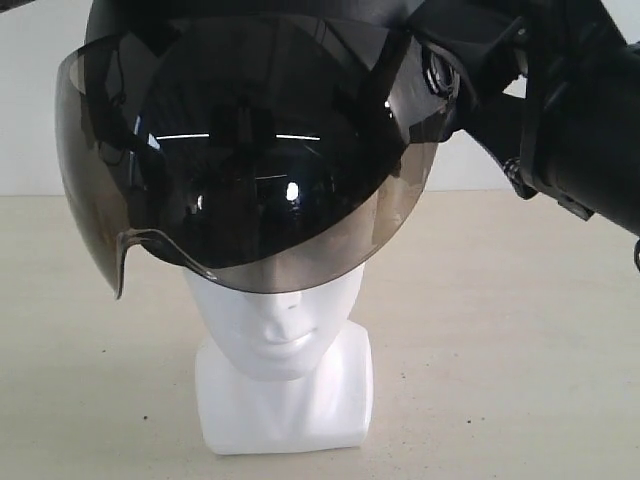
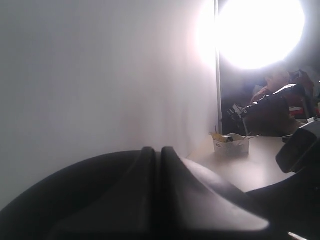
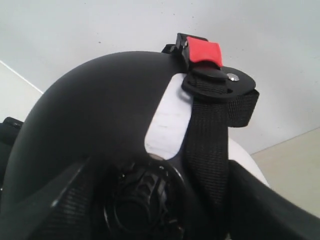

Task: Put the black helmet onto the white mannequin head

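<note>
Surface (image 1: 520,350): pale, matte, carrying the head only. Black helmet (image 1: 250,130): over the crown of the white mannequin head (image 1: 285,340), opening downward, covering it to about the nose. Smoky visor (image 1: 300,250) faces the exterior camera, as the face does. The long axis runs front to back, in line with the head, and the visor hangs lower on that view's left, so the fit looks askew. Handling, as judged: rigid shell, moderate weight, smooth and prone to slip. The visor is scratchable and is no place to grip; the rim or strap (image 3: 210,140) suits better. Head: glossy, upright on a squarish base, likely to tip if pushed. Right gripper (image 1: 445,70): at the helmet's side, fingers hidden, so its grip cannot be told. Left gripper (image 2: 156,155): at the helmet, fingers (image 2: 145,165) close together against the black shell. Red buckle (image 3: 204,52): on the strap end.
</note>
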Motion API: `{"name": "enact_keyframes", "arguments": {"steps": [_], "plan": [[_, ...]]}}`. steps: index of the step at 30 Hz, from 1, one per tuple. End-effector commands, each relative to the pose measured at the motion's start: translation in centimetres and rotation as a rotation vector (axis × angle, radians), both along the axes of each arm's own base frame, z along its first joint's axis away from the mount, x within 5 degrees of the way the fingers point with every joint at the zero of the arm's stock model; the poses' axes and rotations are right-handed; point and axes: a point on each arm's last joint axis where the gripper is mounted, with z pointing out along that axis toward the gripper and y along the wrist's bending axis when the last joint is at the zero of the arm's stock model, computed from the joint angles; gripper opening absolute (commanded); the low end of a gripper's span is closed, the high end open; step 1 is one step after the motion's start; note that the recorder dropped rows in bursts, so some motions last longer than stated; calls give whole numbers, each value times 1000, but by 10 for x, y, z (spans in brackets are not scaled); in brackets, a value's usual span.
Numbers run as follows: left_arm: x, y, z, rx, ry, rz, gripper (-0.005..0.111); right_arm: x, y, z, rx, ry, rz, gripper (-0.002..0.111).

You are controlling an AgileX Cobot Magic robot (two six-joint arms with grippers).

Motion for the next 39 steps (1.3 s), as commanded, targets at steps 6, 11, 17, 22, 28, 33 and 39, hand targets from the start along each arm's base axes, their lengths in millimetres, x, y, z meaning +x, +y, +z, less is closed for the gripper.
{"name": "enact_keyframes", "arguments": {"steps": [6,11,17,22,28,33,39], "plan": [[15,-5,-47,214,126,37,5,-5,5,-14,-210,-5,71,47],[14,-5,-49,231,129,30,5,-6,6,-19,-248,30,91,47],[14,-5,-51,255,143,30,5,-8,7,-27,-307,87,123,47],[14,-5,-52,259,153,30,5,-7,6,-25,-298,66,115,47],[5,-27,-53,272,155,-41,5,-19,-14,3,-235,-78,65,47],[5,-30,-53,250,191,-34,5,-38,-38,22,-194,-140,59,47],[3,-32,-53,230,221,-49,5,-46,-51,32,-198,-226,24,44]]}}
